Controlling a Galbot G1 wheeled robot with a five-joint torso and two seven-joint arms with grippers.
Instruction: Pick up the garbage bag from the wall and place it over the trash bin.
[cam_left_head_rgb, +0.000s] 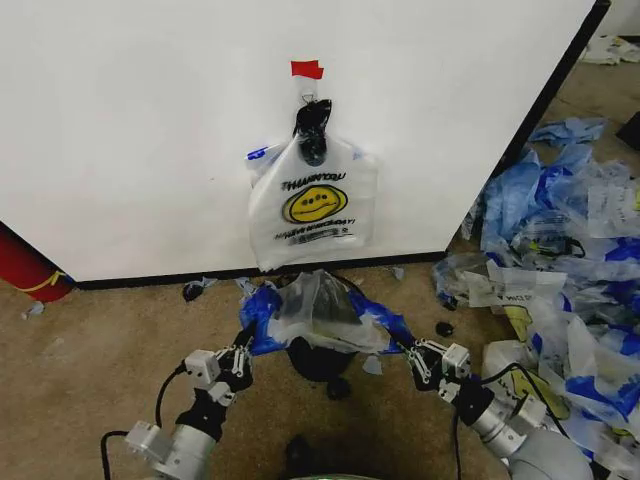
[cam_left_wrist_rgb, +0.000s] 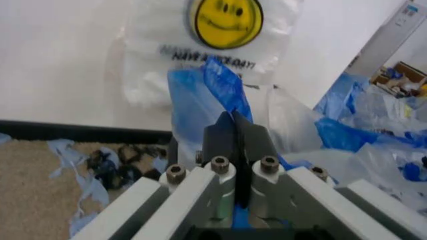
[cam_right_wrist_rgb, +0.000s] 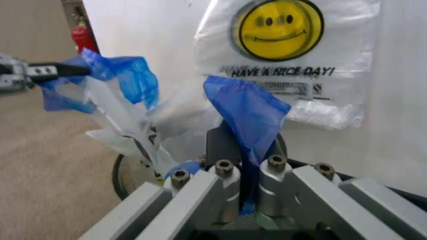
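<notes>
A translucent garbage bag (cam_left_head_rgb: 318, 305) with blue edges is stretched between my two grippers, low over the black trash bin (cam_left_head_rgb: 318, 358). My left gripper (cam_left_head_rgb: 240, 352) is shut on the bag's left blue edge (cam_left_wrist_rgb: 220, 85). My right gripper (cam_left_head_rgb: 412, 352) is shut on its right blue edge (cam_right_wrist_rgb: 250, 107). The bin's rim (cam_right_wrist_rgb: 120, 175) shows under the plastic in the right wrist view, where the left gripper (cam_right_wrist_rgb: 27, 75) also appears farther off. Another bag (cam_left_head_rgb: 312, 205) with a yellow smiley face hangs from a black clip (cam_left_head_rgb: 312, 125) on the white wall (cam_left_head_rgb: 150, 130), just behind.
A big heap of blue-and-white bags (cam_left_head_rgb: 560, 250) covers the floor to the right. A red cylinder (cam_left_head_rgb: 25, 270) lies at the wall's left foot. Red tape (cam_left_head_rgb: 307, 69) marks the wall above the clip. Plastic scraps (cam_left_head_rgb: 195, 290) litter the carpet along the wall's black strip.
</notes>
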